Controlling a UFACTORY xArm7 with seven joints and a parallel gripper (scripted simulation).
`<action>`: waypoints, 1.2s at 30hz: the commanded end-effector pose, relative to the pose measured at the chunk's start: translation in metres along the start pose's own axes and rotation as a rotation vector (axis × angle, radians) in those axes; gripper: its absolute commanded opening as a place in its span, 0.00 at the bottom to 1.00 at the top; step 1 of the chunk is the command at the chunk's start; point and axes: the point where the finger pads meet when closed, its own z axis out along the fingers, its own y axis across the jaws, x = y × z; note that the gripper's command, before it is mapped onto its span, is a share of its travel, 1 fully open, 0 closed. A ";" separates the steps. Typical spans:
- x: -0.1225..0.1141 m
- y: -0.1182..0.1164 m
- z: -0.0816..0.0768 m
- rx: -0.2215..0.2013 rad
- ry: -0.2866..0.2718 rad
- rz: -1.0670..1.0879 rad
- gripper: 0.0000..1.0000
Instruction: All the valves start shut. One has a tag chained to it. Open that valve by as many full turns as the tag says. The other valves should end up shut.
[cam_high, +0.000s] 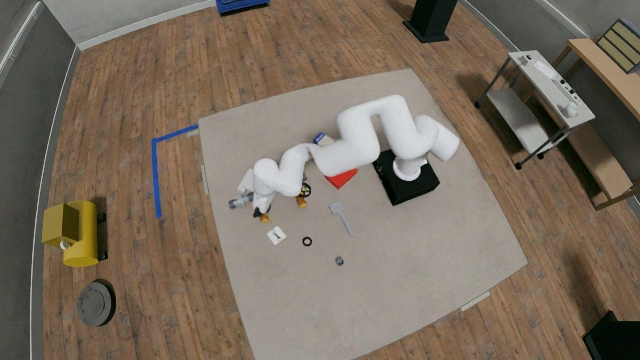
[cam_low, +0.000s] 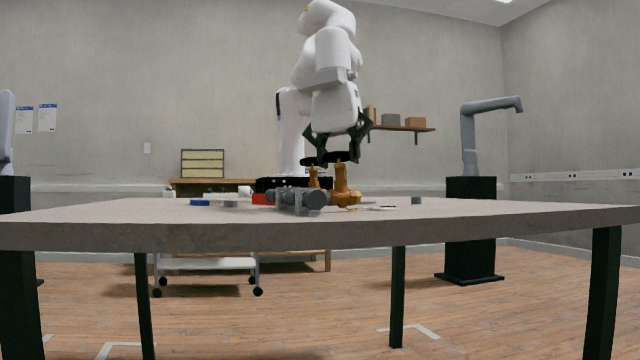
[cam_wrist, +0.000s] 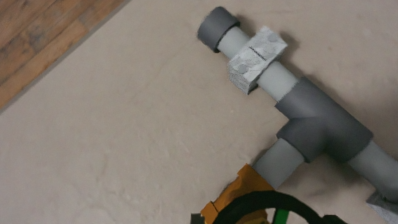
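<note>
A grey pipe assembly (cam_high: 239, 202) (cam_low: 300, 198) (cam_wrist: 320, 125) lies on the table with two brass valves. My gripper (cam_low: 337, 155) is shut from above on the black handwheel (cam_low: 330, 156) (cam_wrist: 270, 207) of the nearer valve (cam_high: 264, 217) (cam_low: 342, 189) (cam_wrist: 239, 194). In the top view my wrist hides that wheel. The second valve (cam_high: 301, 201) (cam_low: 313, 176) stands beside it with its own black handwheel (cam_high: 305, 189) (cam_low: 309, 161). A white tag (cam_high: 276, 235) lies on the table just in front of the held valve; its mark is too small to read.
A red block (cam_high: 341, 177), a grey flat tool (cam_high: 342, 216), a black ring (cam_high: 303, 241) and a small grey ring (cam_high: 339, 260) lie near the valves. The arm's black base (cam_high: 407, 182) stands to the right. The table's left edge (cam_wrist: 60, 60) is close to the pipe's capped end.
</note>
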 end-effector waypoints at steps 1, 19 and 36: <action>0.002 -0.001 -0.002 0.025 0.002 -0.183 0.00; 0.002 -0.001 -0.002 0.006 0.014 -1.112 0.00; 0.002 -0.001 -0.002 0.001 0.022 -1.902 0.00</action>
